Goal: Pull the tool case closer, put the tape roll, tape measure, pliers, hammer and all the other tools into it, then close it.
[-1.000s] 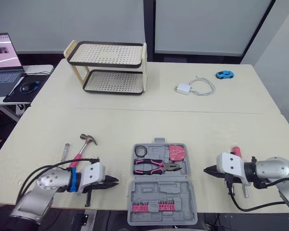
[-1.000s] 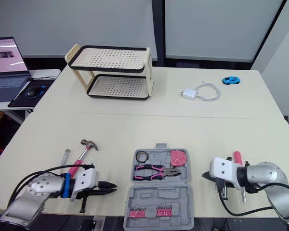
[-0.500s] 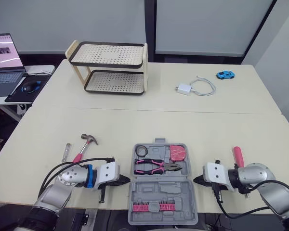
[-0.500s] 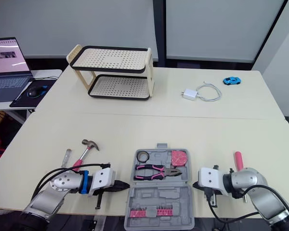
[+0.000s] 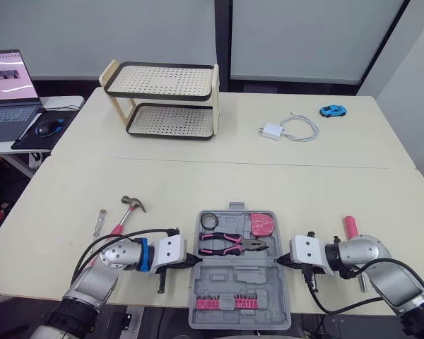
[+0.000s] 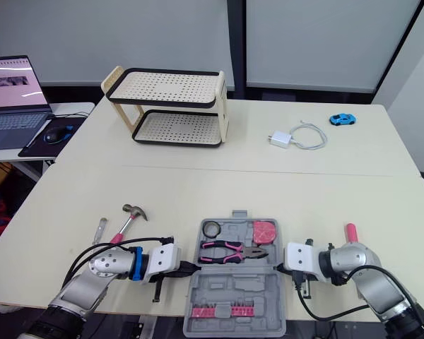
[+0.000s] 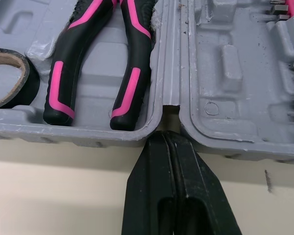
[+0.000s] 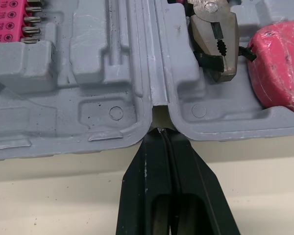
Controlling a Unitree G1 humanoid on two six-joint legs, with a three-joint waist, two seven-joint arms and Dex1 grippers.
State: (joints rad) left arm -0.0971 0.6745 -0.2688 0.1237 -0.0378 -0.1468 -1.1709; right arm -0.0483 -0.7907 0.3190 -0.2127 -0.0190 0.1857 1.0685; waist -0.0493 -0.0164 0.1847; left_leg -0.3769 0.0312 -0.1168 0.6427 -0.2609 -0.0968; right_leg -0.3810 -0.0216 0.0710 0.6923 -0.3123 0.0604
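The tool case [image 5: 237, 280] lies open at the near edge of the table [image 5: 198, 176]. In its far half the tape roll [image 5: 209, 221] sits left, the tape measure [image 5: 261, 224] right, and the pliers [image 5: 232, 244] just nearer. The left gripper [image 5: 191, 258] touches the case's hinge on the left, the right gripper [image 5: 283, 260] on the right. The hammer [image 5: 124, 215] lies left of the case. The shelf rack [image 5: 162, 99] stands far left, the charger [image 5: 268, 130] and toy car [image 5: 331, 110] far right.

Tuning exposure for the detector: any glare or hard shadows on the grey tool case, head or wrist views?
Left eye view: even, diffuse light on the grey plastic tool case, just a soft shadow beneath the cream two-tier rack. Left wrist view: no glare, a thin shadow under the case's edge. Right wrist view: small highlights on the red tape measure.
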